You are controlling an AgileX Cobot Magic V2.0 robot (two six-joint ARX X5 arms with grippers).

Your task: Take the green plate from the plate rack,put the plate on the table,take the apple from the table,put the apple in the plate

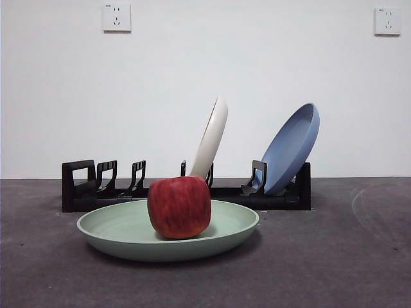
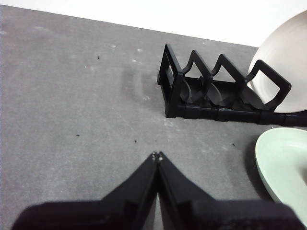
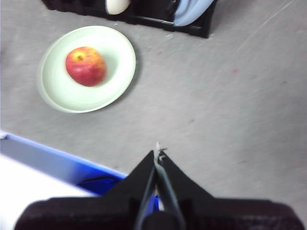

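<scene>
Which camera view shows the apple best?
The front view: the apple is near, large and sharp, sitting in the green plate. The right wrist view shows it whole from above but small. The left wrist view shows only the plate's edge, no apple.

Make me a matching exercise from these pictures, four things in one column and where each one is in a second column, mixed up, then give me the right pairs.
Things:
1. apple
2. green plate
3. white plate
4. blue plate

Places:
A. flat on the table, in front of the rack
B. leaning in the rack near its middle
C. on the green plate
D. leaning at the rack's end away from the loop handle

Pairs: 1-C, 2-A, 3-B, 4-D
</scene>
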